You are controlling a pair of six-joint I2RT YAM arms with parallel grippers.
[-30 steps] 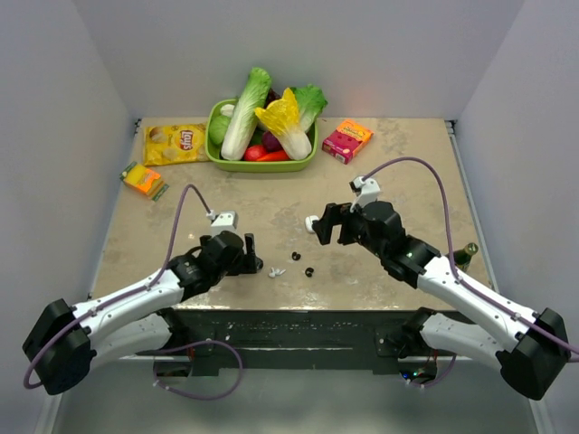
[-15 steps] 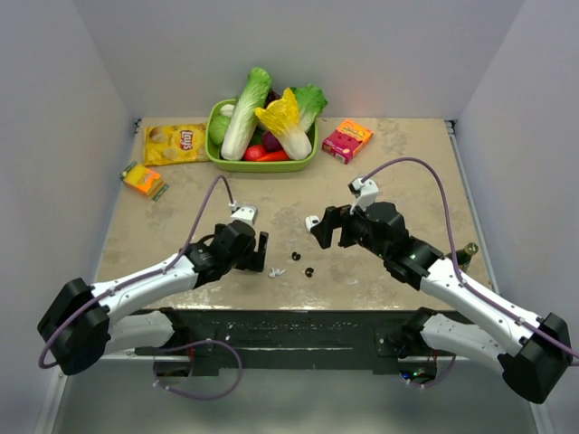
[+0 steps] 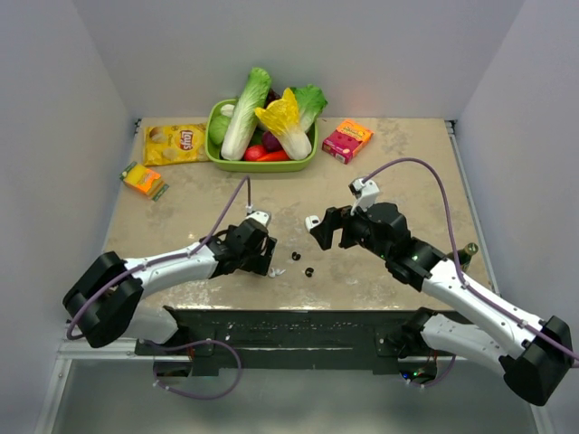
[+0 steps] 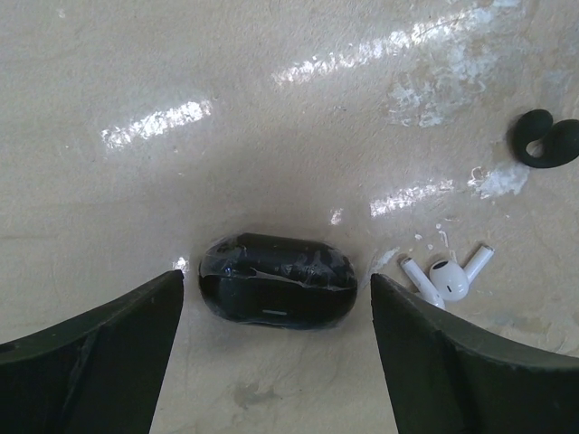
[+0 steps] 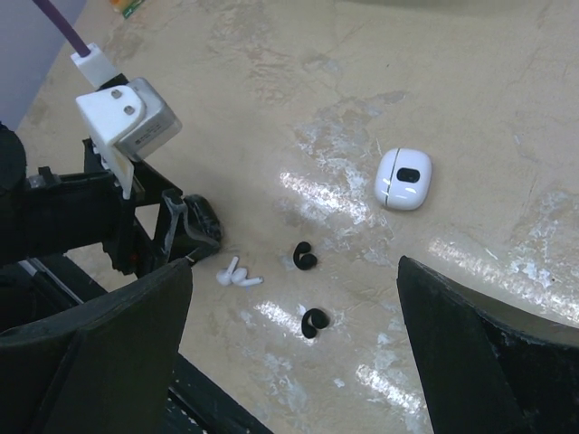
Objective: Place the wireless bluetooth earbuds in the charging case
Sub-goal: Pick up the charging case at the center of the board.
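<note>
The charging case (image 5: pixel 403 178): where does it lie against your right pincer?

— You have it flat on the counter (image 3: pixel 149 221), near the middle, dark spot facing up. Your right pincer (image 5: pixel 294 271) hangs above the counter with its jaws spread wide and nothing in them. From its wrist camera the case lies out ahead of the gap, toward the finger on the right of that view, and touches neither finger. From overhead it shows just beside the pincer's tip.

And your left pincer?

— Your left pincer (image 4: pixel 276 282) is open too, low at the counter, with one finger on each side of a glossy black oval case (image 4: pixel 277 294). A sliver of counter shows on both sides of that case. The white earbuds (image 4: pixel 448 276) lie just beside it, nearer the counter's near edge than the charging case. Two small black ear pieces (image 5: pixel 304 257) lie close by them. The charging case is well apart from this pincer.
</note>
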